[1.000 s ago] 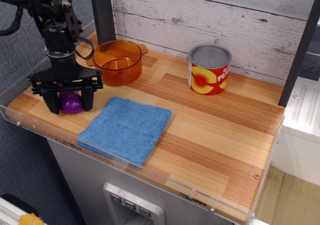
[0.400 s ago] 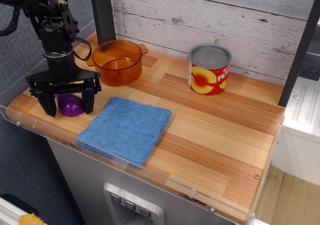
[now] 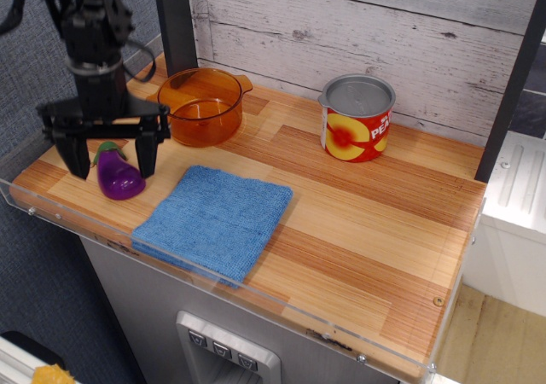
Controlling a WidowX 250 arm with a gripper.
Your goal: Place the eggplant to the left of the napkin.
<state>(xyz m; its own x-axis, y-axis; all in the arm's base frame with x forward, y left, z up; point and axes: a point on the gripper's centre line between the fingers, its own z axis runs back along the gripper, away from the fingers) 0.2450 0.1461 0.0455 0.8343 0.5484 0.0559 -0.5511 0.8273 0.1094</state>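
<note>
Wooden counter (image 3: 358, 222): we note the eggplant (image 3: 119, 178) lying free, just left of the napkin (image 3: 215, 218). Our gripper (image 3: 109, 154) hangs above it, jaws spread, holding nothing; placement looks complete.

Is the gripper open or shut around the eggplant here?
Open. The gripper has its fingers spread wide on either side above the eggplant, which lies on the table, not gripped.

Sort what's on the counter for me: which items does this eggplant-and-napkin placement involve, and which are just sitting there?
Part of the job:
- eggplant, lying on the wood left of the napkin
- napkin, flat near the front edge
- gripper, open, above the eggplant

Just lying about:
- orange pot, at the back, empty
- red can, upright near the wall
</note>
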